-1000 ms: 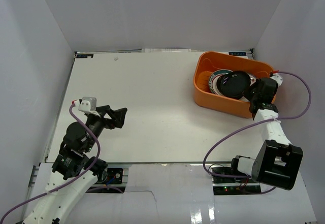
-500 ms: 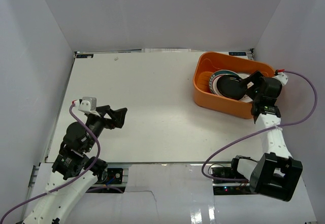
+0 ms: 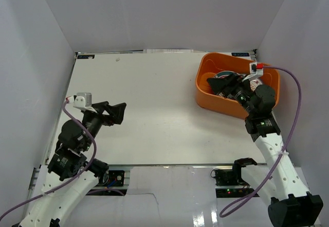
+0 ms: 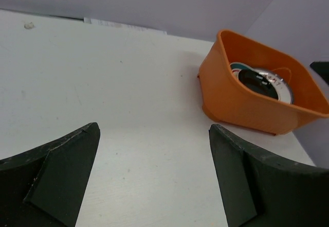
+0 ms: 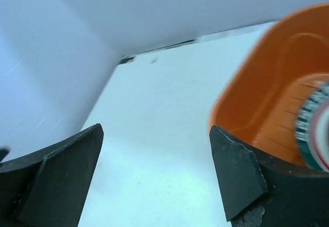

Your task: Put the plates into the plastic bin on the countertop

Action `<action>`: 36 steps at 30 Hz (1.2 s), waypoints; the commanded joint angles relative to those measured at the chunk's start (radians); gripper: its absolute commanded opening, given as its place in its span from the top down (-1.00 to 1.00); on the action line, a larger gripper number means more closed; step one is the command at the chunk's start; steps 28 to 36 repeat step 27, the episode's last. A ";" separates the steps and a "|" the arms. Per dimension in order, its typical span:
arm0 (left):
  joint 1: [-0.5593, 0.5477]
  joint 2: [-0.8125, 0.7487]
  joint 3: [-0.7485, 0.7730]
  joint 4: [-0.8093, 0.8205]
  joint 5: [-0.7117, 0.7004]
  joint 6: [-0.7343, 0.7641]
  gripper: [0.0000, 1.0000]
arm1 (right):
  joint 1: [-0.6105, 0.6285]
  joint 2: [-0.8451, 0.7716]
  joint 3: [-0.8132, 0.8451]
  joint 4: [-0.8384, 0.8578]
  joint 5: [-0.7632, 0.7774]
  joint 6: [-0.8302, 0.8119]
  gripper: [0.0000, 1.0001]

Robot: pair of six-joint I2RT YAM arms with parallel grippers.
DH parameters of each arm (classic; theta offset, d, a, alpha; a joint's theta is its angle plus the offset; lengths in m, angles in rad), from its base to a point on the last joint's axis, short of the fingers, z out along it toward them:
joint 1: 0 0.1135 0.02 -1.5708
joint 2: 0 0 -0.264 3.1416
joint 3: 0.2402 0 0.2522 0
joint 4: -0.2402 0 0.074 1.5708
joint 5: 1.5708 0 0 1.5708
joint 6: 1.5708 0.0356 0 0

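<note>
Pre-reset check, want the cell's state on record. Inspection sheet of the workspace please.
Surface: white matte countertop, no spills seen.
Job's things: bright orange rectangular plastic bin at the far right; round plates stacked inside it, a glossy black one uppermost, count unclear.
Clutter: one small speck near the far edge.
Grippers: left claw open, empty, above the near left; right claw open, empty, over the bin.
Cables: purple cables, one per arm, in loose loops.
Surroundings: white walls on three sides.
</note>
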 commanded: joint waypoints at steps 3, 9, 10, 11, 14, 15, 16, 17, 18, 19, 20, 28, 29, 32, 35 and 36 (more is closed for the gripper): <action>-0.002 0.006 0.132 -0.019 -0.071 -0.077 -0.96 | 0.134 -0.081 -0.079 0.194 -0.203 0.035 -0.80; -0.002 -0.024 0.176 -0.037 -0.068 -0.080 -0.96 | 0.153 -0.217 -0.136 0.167 -0.270 -0.008 -0.80; -0.002 -0.027 0.183 -0.049 -0.070 -0.073 -0.96 | 0.153 -0.262 -0.138 0.153 -0.262 -0.017 -0.80; 0.000 -0.027 0.193 -0.057 -0.073 -0.070 -0.96 | 0.153 -0.285 -0.138 0.114 -0.253 -0.031 -0.80; -0.002 -0.024 0.218 -0.085 -0.107 -0.059 -0.96 | 0.153 -0.366 -0.120 0.012 -0.178 -0.083 -0.80; 0.000 -0.021 0.222 -0.097 -0.114 -0.056 -0.96 | 0.154 -0.385 -0.112 -0.014 -0.135 -0.114 -0.80; -0.002 -0.020 0.227 -0.097 -0.124 -0.057 -0.96 | 0.153 -0.417 -0.100 -0.034 -0.113 -0.126 -0.80; -0.002 -0.024 0.230 -0.097 -0.127 -0.056 -0.96 | 0.153 -0.429 -0.095 -0.051 -0.096 -0.138 -0.80; -0.002 -0.024 0.235 -0.097 -0.124 -0.057 -0.96 | 0.153 -0.441 -0.089 -0.075 -0.067 -0.148 -0.80; -0.002 -0.025 0.238 -0.097 -0.121 -0.060 -0.96 | 0.153 -0.461 -0.080 -0.085 -0.052 -0.160 -0.80; -0.002 -0.024 0.238 -0.099 -0.110 -0.070 -0.96 | 0.153 -0.469 -0.075 -0.094 -0.038 -0.166 -0.80; -0.002 -0.025 0.238 -0.070 -0.099 -0.061 -0.96 | 0.153 -0.465 0.024 -0.144 0.003 -0.183 -0.80; -0.002 -0.025 0.238 -0.070 -0.099 -0.061 -0.96 | 0.153 -0.465 0.024 -0.144 0.003 -0.183 -0.80; -0.002 -0.025 0.238 -0.070 -0.099 -0.061 -0.96 | 0.153 -0.465 0.024 -0.144 0.003 -0.183 -0.80; -0.002 -0.025 0.238 -0.070 -0.099 -0.061 -0.96 | 0.153 -0.465 0.024 -0.144 0.003 -0.183 -0.80; -0.002 -0.025 0.238 -0.070 -0.099 -0.061 -0.96 | 0.153 -0.465 0.024 -0.144 0.003 -0.183 -0.80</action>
